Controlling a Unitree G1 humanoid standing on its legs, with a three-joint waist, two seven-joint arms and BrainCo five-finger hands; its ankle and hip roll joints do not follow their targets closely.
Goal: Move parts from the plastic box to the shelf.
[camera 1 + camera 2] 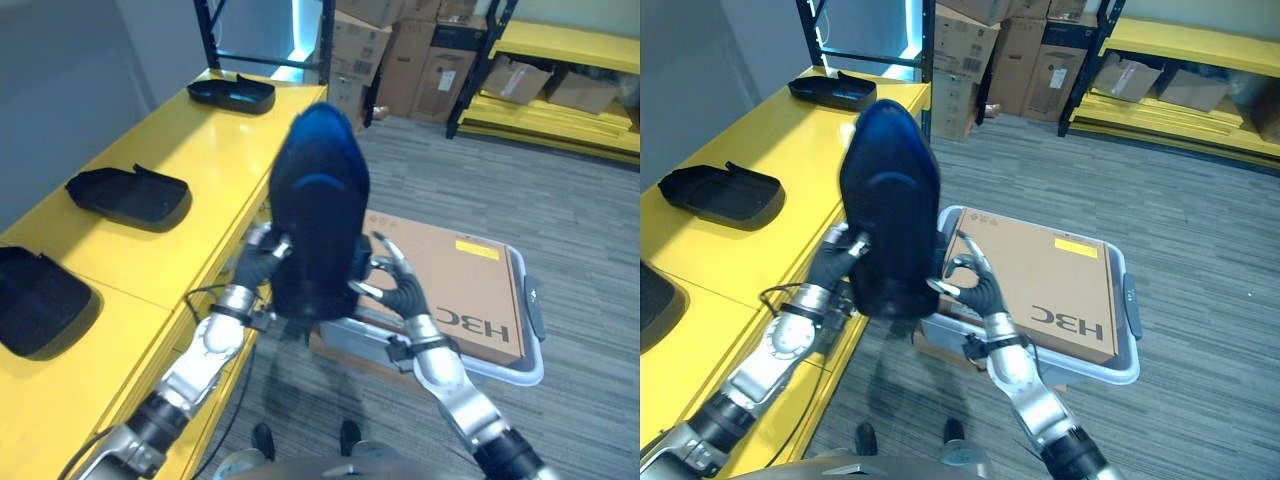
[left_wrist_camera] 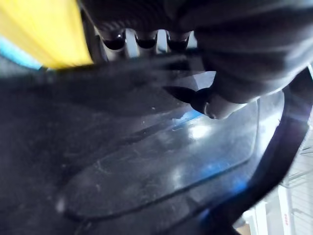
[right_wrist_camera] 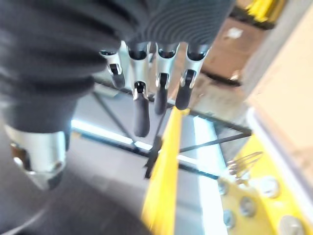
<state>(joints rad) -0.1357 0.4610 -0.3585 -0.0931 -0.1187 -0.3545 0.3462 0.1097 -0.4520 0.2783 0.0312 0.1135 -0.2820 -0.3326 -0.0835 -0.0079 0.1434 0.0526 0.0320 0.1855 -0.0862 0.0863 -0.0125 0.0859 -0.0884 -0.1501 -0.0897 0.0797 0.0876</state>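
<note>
The dark part hides only the fingertips of the left hand; past its fingers, blur swallows the part's surface. The part also covers the near corner of the plastic box. Left of the fingers, a tray on the yellow shelf is cut by the picture's edge.

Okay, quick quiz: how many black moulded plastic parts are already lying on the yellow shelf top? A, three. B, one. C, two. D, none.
A: in the left eye view three black moulded plastic parts lie on the yellow shelf top: a far one, a middle one and a near one, while another dark glossy moulded part is up between the left robot hand and right robot hand.
</note>
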